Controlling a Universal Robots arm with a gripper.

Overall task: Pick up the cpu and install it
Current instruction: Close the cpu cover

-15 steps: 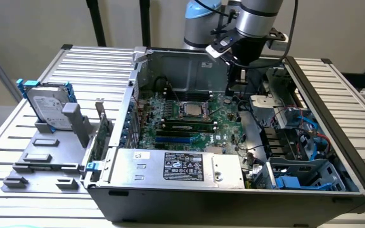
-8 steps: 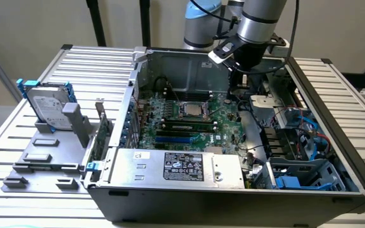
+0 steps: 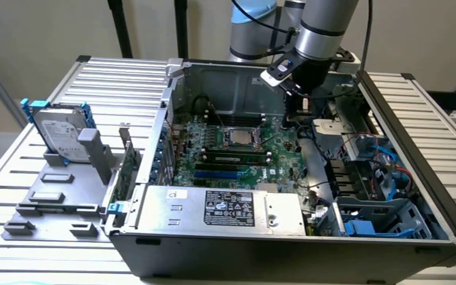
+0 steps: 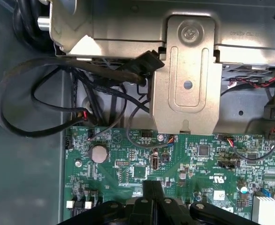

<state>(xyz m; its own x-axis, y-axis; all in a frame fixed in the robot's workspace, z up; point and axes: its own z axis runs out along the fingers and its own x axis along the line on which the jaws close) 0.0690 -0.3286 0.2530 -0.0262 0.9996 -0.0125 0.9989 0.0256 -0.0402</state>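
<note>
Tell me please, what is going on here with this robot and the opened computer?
One silver robot arm reaches down into the open dark-grey metal computer case. Its black gripper is shut, holds nothing visible, and hangs low over the green motherboard, near its edge. The small flat silver-grey square cpu appears to sit in the middle of that board, apart from the gripper.

This is a robotics lab or test workshop: a silver ribbed aluminium-slat table (image 3: 117,83) carries an opened black-and-grey desktop computer case (image 3: 291,255) with its green motherboard (image 3: 236,163) exposed, a grey plastic parts fixture (image 3: 57,193) beside it, and a silver-grey jointed robot arm (image 3: 327,27) reaching in.
</note>
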